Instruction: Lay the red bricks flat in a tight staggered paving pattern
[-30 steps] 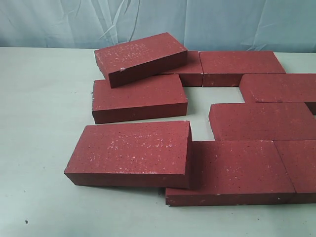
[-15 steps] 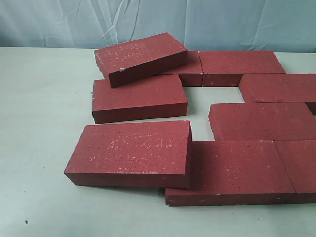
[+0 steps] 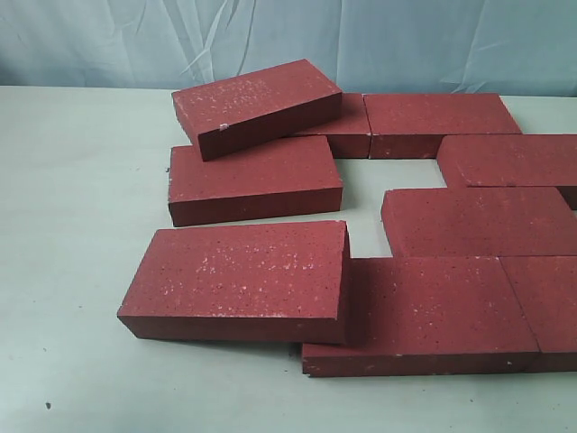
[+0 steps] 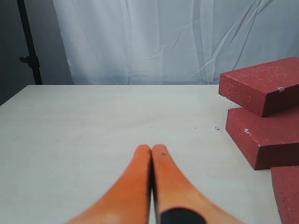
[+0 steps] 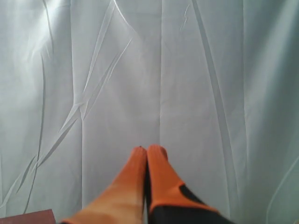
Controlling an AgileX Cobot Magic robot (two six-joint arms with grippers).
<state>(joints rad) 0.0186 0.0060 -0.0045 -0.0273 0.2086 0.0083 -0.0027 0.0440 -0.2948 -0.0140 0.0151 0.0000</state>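
Several dark-red speckled bricks lie on the pale table (image 3: 72,180). One tilted brick (image 3: 257,104) rests on top of others at the back left. Below it lies a flat brick (image 3: 254,176). A near-left brick (image 3: 236,275) leans over the edge of a front brick (image 3: 433,311). More bricks (image 3: 478,216) lie flat at the right. No gripper shows in the exterior view. My left gripper (image 4: 152,148) is shut and empty above bare table, apart from the bricks (image 4: 264,84). My right gripper (image 5: 147,149) is shut and empty, facing the curtain.
A pale blue-white curtain (image 3: 361,41) hangs behind the table. A dark stand pole (image 4: 29,42) is beside the table in the left wrist view. A brick corner (image 5: 28,217) shows at the edge of the right wrist view.
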